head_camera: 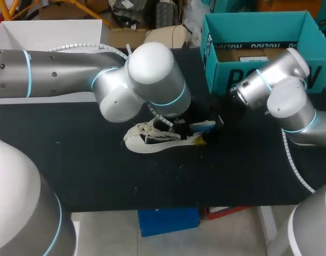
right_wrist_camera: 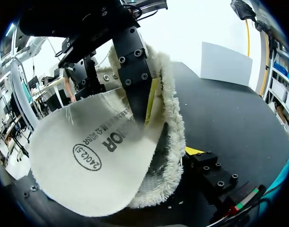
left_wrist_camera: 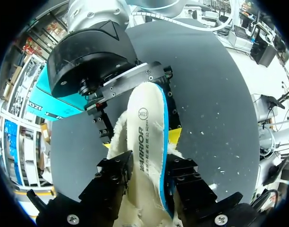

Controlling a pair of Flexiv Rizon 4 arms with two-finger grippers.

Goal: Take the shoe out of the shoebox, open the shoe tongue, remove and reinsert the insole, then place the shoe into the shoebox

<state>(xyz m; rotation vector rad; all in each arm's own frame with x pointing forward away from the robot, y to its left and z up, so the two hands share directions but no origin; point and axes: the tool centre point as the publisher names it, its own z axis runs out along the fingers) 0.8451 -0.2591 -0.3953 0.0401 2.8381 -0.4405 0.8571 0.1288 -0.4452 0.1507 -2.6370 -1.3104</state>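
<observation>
A white fleece-lined shoe [head_camera: 147,141] stands upright on the black table [head_camera: 72,170], toe toward my left. Its insole [left_wrist_camera: 147,123], white on top and blue underneath, sticks out of the shoe's opening. My left gripper [left_wrist_camera: 147,175] is shut on the insole, one black finger against each side. In the right wrist view the insole [right_wrist_camera: 88,156] fills the foreground in front of the fleece collar [right_wrist_camera: 175,123]. My right gripper [head_camera: 205,133] stands wide open at the heel end. One yellow-tipped finger [right_wrist_camera: 194,151] is beside the collar, and the other is hidden.
The teal shoebox [head_camera: 221,74] stands open at the back right, behind my right arm. A white box [head_camera: 51,32] sits at the back left. My left arm's big joint [head_camera: 152,80] hangs over the shoe and hides part of it.
</observation>
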